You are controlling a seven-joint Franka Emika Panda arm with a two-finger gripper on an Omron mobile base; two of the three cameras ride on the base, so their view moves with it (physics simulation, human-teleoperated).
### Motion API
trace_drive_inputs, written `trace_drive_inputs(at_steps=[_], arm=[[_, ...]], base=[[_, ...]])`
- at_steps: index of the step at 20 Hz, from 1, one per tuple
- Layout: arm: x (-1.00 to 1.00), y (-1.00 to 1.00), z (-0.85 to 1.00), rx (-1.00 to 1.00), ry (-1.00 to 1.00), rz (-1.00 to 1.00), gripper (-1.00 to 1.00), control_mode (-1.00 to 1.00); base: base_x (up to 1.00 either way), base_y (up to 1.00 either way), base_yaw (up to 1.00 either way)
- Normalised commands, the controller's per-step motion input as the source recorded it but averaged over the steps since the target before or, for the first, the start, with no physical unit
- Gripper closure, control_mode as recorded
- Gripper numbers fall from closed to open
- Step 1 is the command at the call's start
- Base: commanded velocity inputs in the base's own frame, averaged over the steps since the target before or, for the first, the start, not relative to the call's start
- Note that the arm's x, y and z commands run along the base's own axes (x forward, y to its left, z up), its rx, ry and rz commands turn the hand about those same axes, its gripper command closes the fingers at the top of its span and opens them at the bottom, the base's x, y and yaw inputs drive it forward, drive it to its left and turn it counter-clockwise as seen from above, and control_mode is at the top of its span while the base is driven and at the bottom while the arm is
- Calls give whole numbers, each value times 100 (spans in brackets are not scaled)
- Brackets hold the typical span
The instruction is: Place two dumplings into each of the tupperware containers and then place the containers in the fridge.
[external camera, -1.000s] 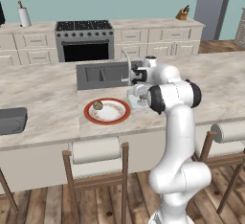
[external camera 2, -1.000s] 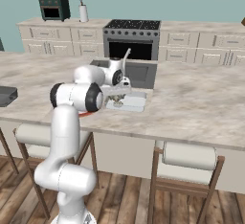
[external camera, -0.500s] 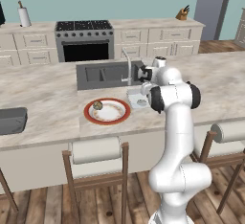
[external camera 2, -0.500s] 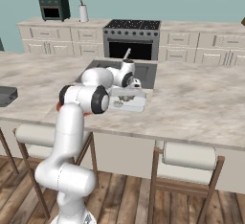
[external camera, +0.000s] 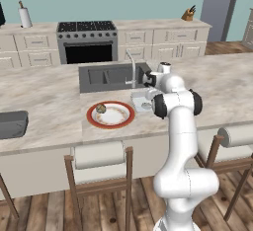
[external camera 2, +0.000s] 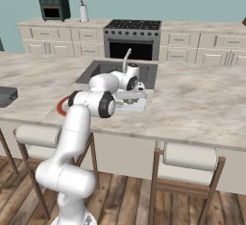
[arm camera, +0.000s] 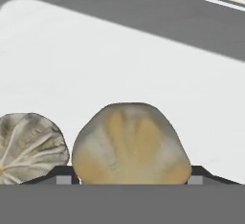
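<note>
On the counter (external camera: pixel 44 92) we see the tupperware container (external camera 2: pixel 136 101) beside the sink, and inside it our hand (arm camera: pixel 130 182) stands wide astride one dumpling (arm camera: pixel 131 144), apparently not clamping it, a small, soft, light piece best pinched gently across its middle.

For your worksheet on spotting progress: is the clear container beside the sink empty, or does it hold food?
It holds food: the container has two dumplings, one at the gripper, another beside it.
</note>
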Motion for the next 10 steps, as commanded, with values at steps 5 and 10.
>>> trace_drive_inputs(at_steps=[5,10], arm=[[5,-2,-2,0,1,0,-100,-100],[0,0,0,0,1,0,-100,-100]], base=[[0,0,0],[0,0,0]])
